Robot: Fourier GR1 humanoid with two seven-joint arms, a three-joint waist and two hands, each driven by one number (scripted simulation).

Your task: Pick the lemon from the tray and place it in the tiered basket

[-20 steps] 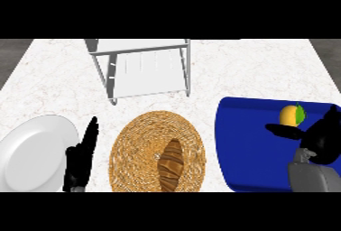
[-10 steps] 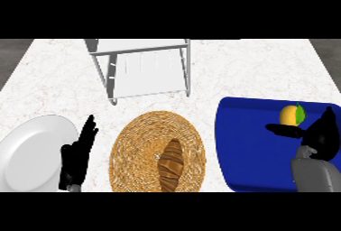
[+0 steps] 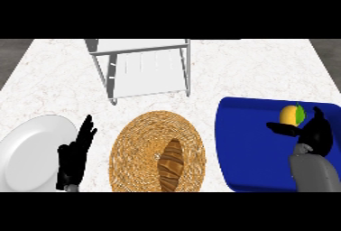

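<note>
Since a moment ago, the right hand (image 3: 313,133) has crept up the blue tray (image 3: 253,149) toward the lemon (image 3: 292,113); its thumb and fingers are spread, nothing held. That lemon lies near the tray's far edge. At lower left, the left hand (image 3: 72,158) rests open beside the white plate (image 3: 26,151).

Bright, even light; faint shadows.

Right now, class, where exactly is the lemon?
In the head view the lemon lies at the right, near the far edge of the blue tray, just beyond the open right hand.
</note>
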